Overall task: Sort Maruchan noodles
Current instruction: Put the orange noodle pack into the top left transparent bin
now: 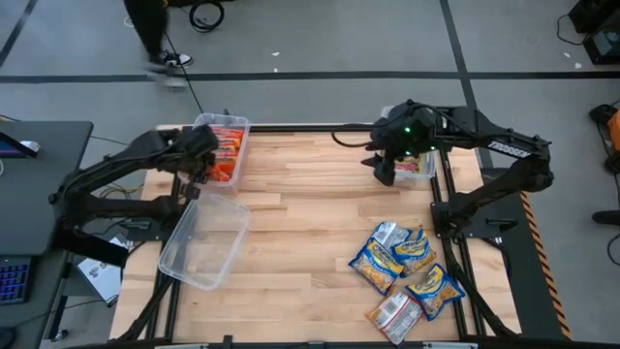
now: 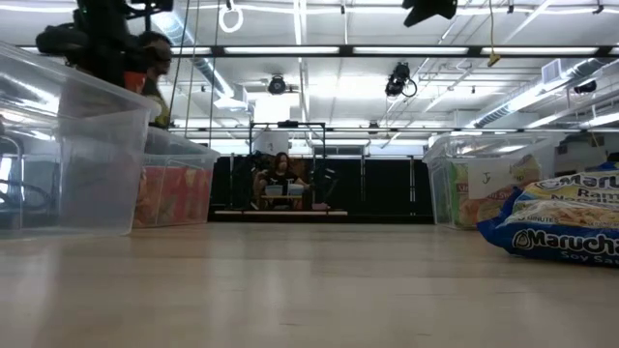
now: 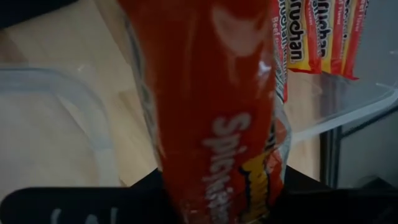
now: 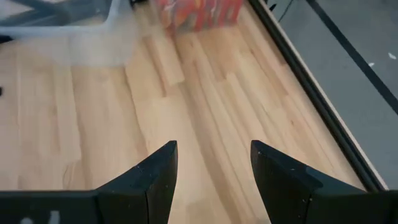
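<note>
High view shows our left gripper (image 1: 205, 160) clenched on an orange-red packet (image 3: 211, 112) above the far-left bin (image 1: 235, 124), beside an empty bin (image 1: 174, 260). Our right gripper (image 4: 214, 171) hangs open near the far-right bin (image 1: 423, 173). The blue-and-yellow packets (image 1: 407, 271) lie near right. Released off-centre, the packet could catch the rim and fall outside.

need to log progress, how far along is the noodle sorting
Done: orange-red packets stand in the far-left bin, others in the far-right bin. In hand: the left gripper holds an orange-red packet beside that bin. Left: the blue-and-yellow and silver packets piled near-right; the right gripper is open.
</note>
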`<state>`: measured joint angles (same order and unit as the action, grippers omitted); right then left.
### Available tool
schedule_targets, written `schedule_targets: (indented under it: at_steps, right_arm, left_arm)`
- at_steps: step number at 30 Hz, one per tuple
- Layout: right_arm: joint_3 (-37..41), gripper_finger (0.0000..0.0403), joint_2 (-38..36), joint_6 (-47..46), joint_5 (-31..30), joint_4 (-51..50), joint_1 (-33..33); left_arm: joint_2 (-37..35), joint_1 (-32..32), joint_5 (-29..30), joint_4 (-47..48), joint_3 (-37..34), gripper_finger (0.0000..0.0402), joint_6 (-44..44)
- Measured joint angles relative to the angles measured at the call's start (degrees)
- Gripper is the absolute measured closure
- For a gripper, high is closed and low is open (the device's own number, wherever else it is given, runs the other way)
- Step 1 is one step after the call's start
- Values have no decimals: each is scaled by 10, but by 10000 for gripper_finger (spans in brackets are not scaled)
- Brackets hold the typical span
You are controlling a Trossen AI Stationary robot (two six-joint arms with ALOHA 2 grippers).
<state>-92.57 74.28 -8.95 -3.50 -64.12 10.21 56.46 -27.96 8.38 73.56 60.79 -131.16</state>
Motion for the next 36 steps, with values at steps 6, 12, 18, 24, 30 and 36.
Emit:
schedule_targets:
  at_steps: [6, 12, 18, 24, 30, 36]
  right_arm:
    - [69, 195, -51, 2, 21, 30, -1]
    - [124, 195, -75, -13, 58, 53, 1]
    - [146, 195, -77, -14, 63, 54, -4]
    - [171, 195, -93, -35, 63, 54, -4]
    - [200, 195, -115, -61, 62, 62, -4]
    - [208, 195, -117, -65, 66, 61, -4]
  left_arm:
    - [-16, 18, 16, 13, -5, 291, -28]
    - [-2, 14, 4, -18, -6, 291, -27]
    - [-1, 15, -4, -62, -6, 290, -26]
    - [-5, 15, -22, -35, -18, 290, -13]
    - [-27, -15, -55, -153, -111, 295, 24]
    - [-34, -46, -66, -216, -157, 295, 26]
